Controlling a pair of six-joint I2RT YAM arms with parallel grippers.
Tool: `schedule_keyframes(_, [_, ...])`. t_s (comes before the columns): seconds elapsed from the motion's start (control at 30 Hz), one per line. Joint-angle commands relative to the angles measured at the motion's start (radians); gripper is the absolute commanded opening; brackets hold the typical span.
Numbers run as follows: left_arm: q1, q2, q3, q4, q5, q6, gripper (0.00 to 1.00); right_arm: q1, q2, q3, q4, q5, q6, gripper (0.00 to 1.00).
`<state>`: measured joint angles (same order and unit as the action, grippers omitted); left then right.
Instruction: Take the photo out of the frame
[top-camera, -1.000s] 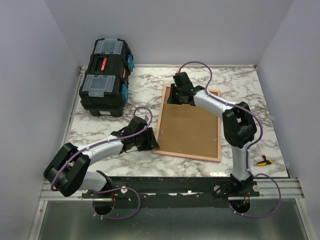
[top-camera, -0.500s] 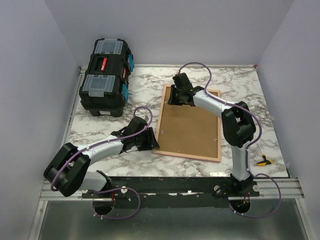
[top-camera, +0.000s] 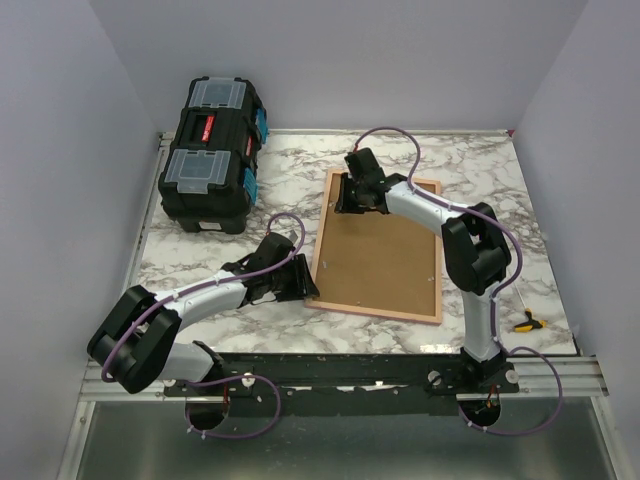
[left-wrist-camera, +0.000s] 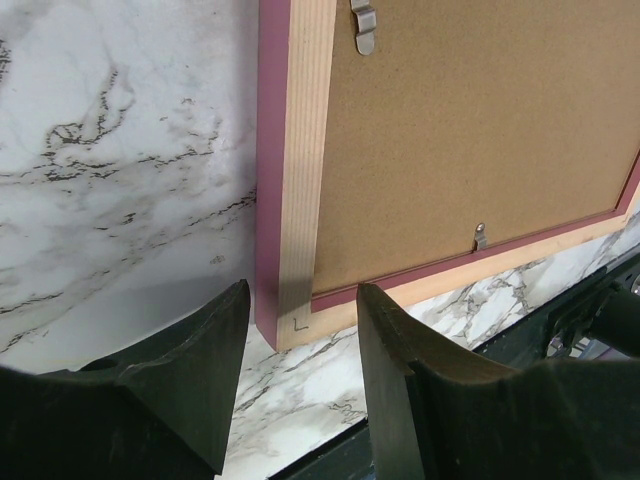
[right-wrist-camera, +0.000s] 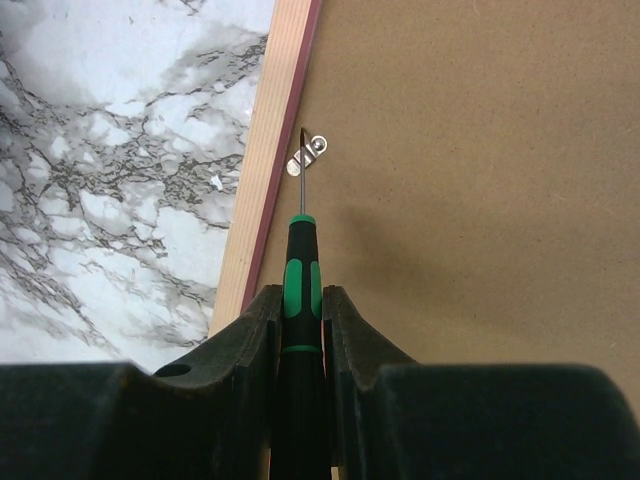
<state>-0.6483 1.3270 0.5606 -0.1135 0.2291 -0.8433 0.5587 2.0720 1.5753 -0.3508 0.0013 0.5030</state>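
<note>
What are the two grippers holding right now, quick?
Left gripper: open, straddling a corner of the frame, holding nothing.
Right gripper: closed on a green screwdriver, tip at a metal clip.

The black-and-white right arm has crept slightly toward the left edge of the marble-patterned table. Its wrist and the right gripper, clamped on a slim green-and-black screwdriver, now sit a touch further left and a little lower in the overhead view than a second ago. They are over the far left corner of the thin pink rectangular picture frame. The arm's elbow has edged left as well. The purple cable loop arching above the wrist has drifted left with it, and its peak stands a shade lower than before.
</note>
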Motion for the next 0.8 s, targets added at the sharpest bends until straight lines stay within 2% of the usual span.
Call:
schedule_keyframes(0.0, [-0.004, -0.007, -0.004, 0.02, 0.008, -0.005, 0.48, 0.011, -0.001, -0.019, -0.077, -0.013, -0.03, 0.01])
schedule_keyframes(0.27, [-0.004, -0.009, -0.005, 0.018, 0.008, -0.006, 0.48, 0.019, 0.026, 0.027, -0.129, -0.015, -0.06, 0.01])
schedule_keyframes(0.47, [-0.004, -0.005, -0.005, 0.021, 0.014, -0.006, 0.48, 0.024, 0.03, 0.037, -0.087, -0.054, -0.067, 0.01])
schedule_keyframes(0.63, [-0.005, -0.008, -0.001, 0.018, 0.013, -0.007, 0.48, 0.024, 0.087, 0.117, -0.13, -0.072, -0.071, 0.01])
schedule_keyframes(0.77, [-0.005, -0.021, -0.006, 0.01, 0.007, -0.005, 0.48, 0.026, 0.081, 0.113, -0.152, -0.063, -0.072, 0.0])
